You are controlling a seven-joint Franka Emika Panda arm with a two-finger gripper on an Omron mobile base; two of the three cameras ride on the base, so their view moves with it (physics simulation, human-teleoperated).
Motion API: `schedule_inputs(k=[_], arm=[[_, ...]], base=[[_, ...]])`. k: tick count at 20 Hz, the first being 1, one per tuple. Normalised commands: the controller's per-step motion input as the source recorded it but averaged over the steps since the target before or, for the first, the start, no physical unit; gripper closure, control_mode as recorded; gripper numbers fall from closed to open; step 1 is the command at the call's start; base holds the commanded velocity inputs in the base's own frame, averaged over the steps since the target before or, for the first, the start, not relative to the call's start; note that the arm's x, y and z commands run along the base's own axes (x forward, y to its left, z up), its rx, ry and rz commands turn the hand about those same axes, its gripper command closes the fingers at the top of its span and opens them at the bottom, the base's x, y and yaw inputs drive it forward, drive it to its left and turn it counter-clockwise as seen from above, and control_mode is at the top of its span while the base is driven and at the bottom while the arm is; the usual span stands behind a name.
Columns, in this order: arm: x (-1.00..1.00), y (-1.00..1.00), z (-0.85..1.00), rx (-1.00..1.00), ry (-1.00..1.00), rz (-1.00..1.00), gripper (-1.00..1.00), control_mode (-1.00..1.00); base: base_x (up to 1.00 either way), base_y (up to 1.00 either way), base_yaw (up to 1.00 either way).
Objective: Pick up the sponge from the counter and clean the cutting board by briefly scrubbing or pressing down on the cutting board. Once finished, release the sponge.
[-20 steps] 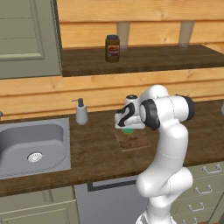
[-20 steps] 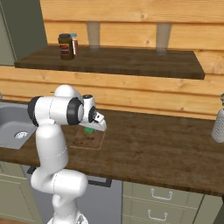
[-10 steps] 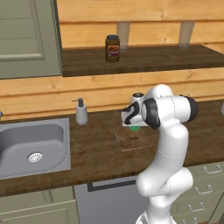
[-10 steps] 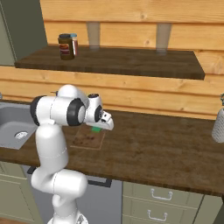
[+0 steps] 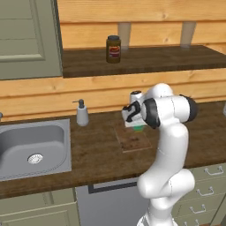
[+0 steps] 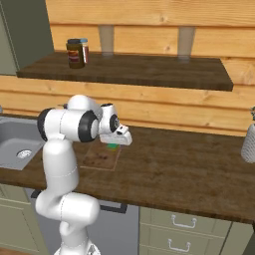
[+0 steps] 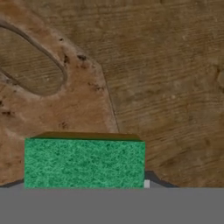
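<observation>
My gripper (image 5: 132,118) is shut on the green sponge (image 5: 139,128), which hangs below the hand over the far right part of the cutting board (image 5: 131,141). From the right base the gripper (image 6: 119,140) holds the sponge (image 6: 113,146) above the board's (image 6: 101,158) far edge. In the hand view the sponge (image 7: 84,162) covers the fingertips, with the reddish board (image 7: 57,109) beneath it and the darker counter (image 7: 175,87) to the right. Whether the sponge touches the board I cannot tell.
A soap dispenser (image 5: 82,113) stands left of the board, beside the steel sink (image 5: 13,154). A jar (image 5: 113,49) sits on the wooden shelf above. A grey bottle (image 6: 249,142) stands at the counter's far right.
The hand has drifted a little to the right over the board, carrying the sponge with it. The grip has tightened slightly.
</observation>
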Motion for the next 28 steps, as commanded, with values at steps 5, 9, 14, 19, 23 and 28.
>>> schedule_inputs(k=[5, 9, 14, 19, 23, 28], arm=[[-0.83, -1.0, -0.07, 0.0, 0.0, 0.0, 1.0, -1.0], [-0.9, -1.0, -0.29, 0.04, -0.02, 0.0, 1.0, -1.0], [-0.8, -1.0, -0.23, 0.08, -0.05, 0.0, -1.0, -1.0], [-0.43, -0.51, 0.41, 0.22, -0.17, 0.0, -1.0, -1.0], [-0.16, -0.03, 0.92, 0.17, -0.25, 0.0, -1.0, -1.0], [-0.3, 0.25, 0.99, 0.04, -0.27, -0.01, -1.0, -1.0]], base=[[0.0, 0.0, 0.0], [0.0, 0.0, 0.0], [0.0, 0.0, 0.0], [0.0, 0.0, 0.0], [0.0, 0.0, 0.0], [0.0, 0.0, 0.0]])
